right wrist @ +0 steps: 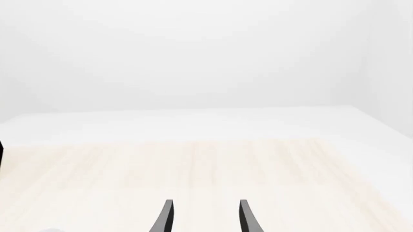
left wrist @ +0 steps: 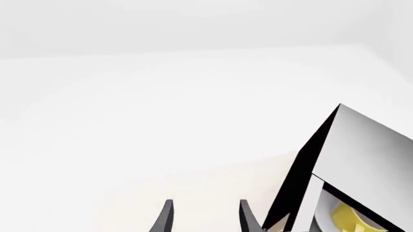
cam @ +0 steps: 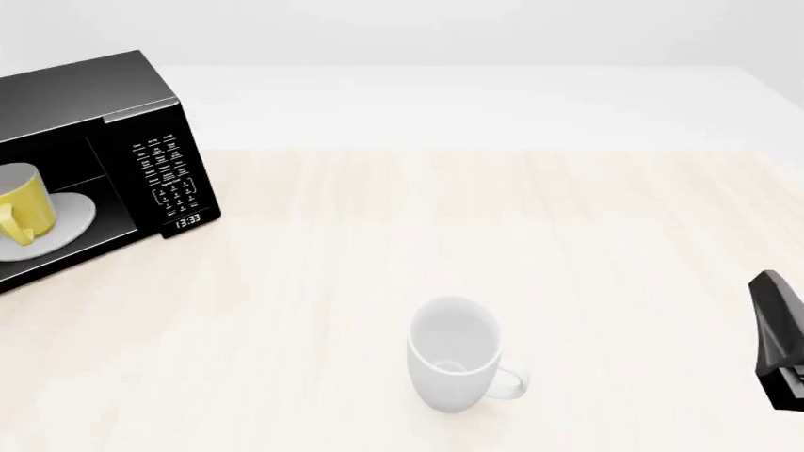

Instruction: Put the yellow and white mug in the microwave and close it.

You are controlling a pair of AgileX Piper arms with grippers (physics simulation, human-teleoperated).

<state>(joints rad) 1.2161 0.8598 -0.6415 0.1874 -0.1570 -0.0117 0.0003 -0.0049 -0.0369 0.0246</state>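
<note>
**armguy:** White mug (cam: pixel 455 365) sits closest to me on the wooden table (cam: pixel 377 282), upright, handle off to the right. Not the one I care about, so I leave it alone. My right claw (right wrist: pixel 203 217) hangs over bare table with its fingers parted and nothing between them; in the front view only a dark bit of that arm shows at the right edge.

**benchbot:** and the yellow one?

**armguy:** Further back on the left, the yellow and white mug (cam: pixel 23 212) is already standing on the round white plate (cam: pixel 73 218) inside the microwave (cam: pixel 113 113). So I reckon the placing step is done and closing is what's left. My left claw (left wrist: pixel 203 217) is spread with nothing in it too, near the microwave's corner, with the mug peeking out yellow in that wrist view.

**benchbot:** where's the door tho

**armguy:** Can't really make it out, it's past the frame edge. Next move probably means getting my left claw behind the door and sweeping it toward the keypad (cam: pixel 168 174) until it sits flush.
</note>
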